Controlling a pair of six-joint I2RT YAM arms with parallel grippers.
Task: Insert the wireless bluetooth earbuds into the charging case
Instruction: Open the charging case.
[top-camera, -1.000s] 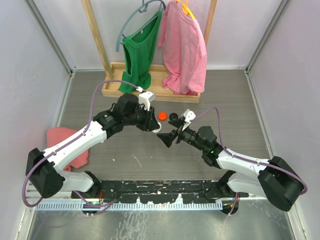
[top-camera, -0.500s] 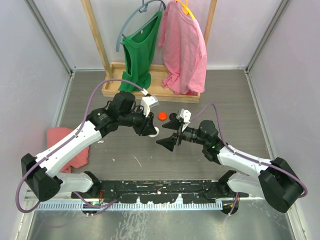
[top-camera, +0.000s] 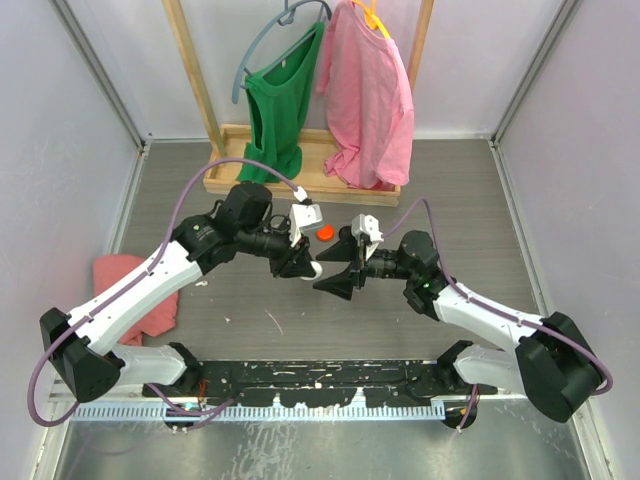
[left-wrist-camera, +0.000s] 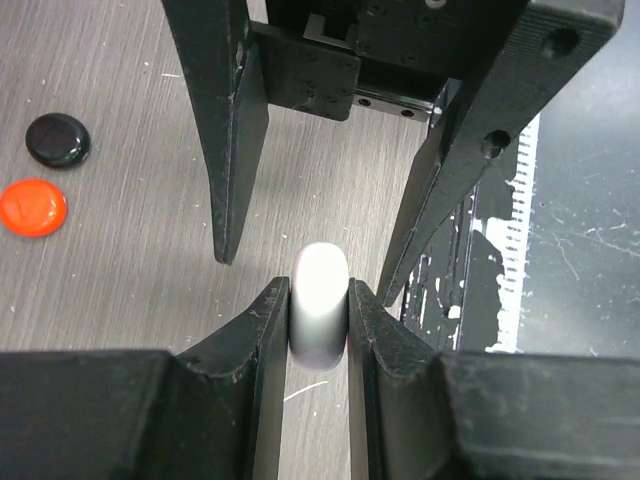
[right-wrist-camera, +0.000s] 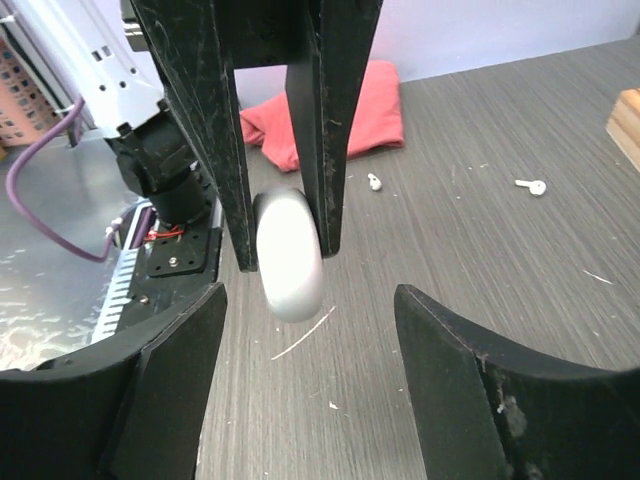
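My left gripper (left-wrist-camera: 318, 292) is shut on a closed white charging case (left-wrist-camera: 318, 305), held on edge above the table. It also shows in the top view (top-camera: 306, 266) and in the right wrist view, where its fingers (right-wrist-camera: 222, 120) pinch the case (right-wrist-camera: 290, 255). My right gripper (right-wrist-camera: 308, 300) is open and empty; its jaws stand wide on either side of the case without touching it. Its fingers (left-wrist-camera: 235, 140) point at the case. Two small white earbuds (right-wrist-camera: 373, 181) (right-wrist-camera: 531, 186) lie on the table behind, one near the red cloth.
An orange puck (left-wrist-camera: 33, 207) and a black puck (left-wrist-camera: 58, 139) lie on the table beyond the grippers. A red cloth (top-camera: 128, 290) lies at the left. A wooden rack (top-camera: 300, 170) with green and pink shirts stands at the back. A thin white fleck (right-wrist-camera: 300, 335) lies under the case.
My left gripper has turned and brought the case up toward the right gripper. My right gripper has swung to face it, jaws spread around the case.
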